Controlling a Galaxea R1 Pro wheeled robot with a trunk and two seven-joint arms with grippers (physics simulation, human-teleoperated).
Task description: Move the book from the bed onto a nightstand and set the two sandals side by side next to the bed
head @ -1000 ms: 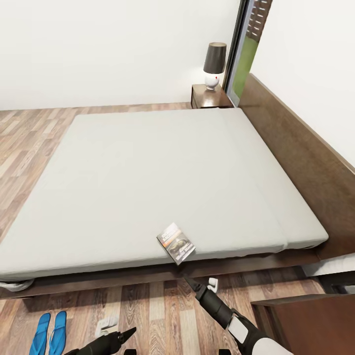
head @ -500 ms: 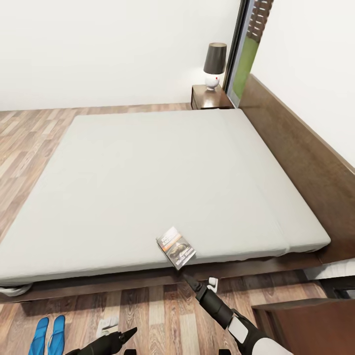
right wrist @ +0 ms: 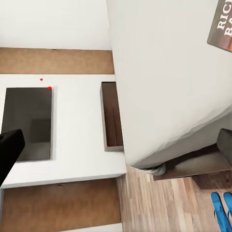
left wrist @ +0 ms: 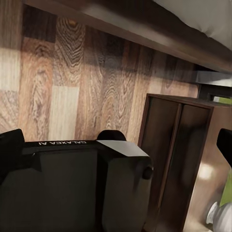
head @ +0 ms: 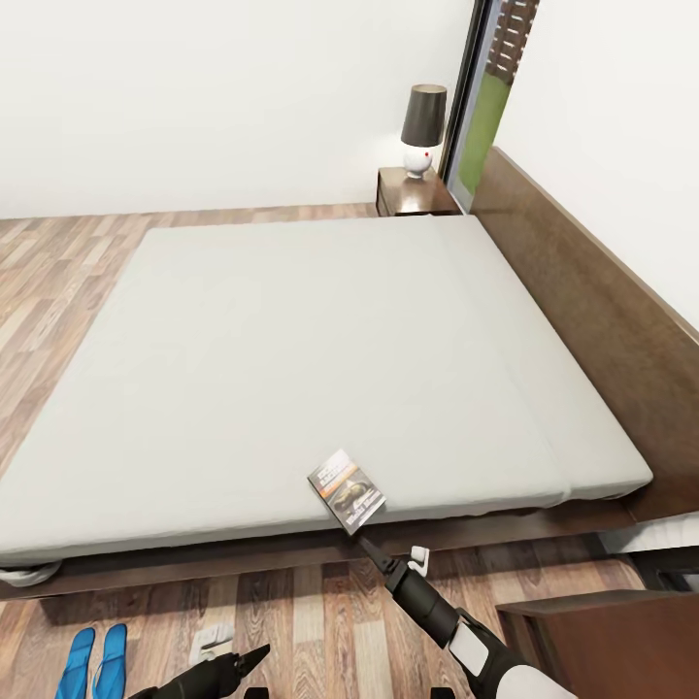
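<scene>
The book (head: 347,488) lies flat near the front edge of the bed's grey mattress (head: 311,349); its corner also shows in the right wrist view (right wrist: 222,24). My right gripper (head: 393,553) hovers open just below the book, over the bed's wooden frame, its fingers spread wide in its wrist view (right wrist: 116,145). The two blue sandals (head: 95,662) lie side by side on the floor beside the bed, at lower left, and appear again in the right wrist view (right wrist: 222,205). My left gripper (head: 228,650) is open, low over the floor to the right of the sandals.
One nightstand (head: 413,189) with a dark-shaded lamp (head: 422,126) stands at the bed's far corner by the window. The other nightstand (head: 602,641) is at lower right, close to my right arm, and also shows in the left wrist view (left wrist: 179,159). The headboard (head: 592,301) runs along the right.
The whole picture has slid down slightly, so the camera moved. The book now sits a little closer to my right gripper's tips. Both grippers keep the same pose.
</scene>
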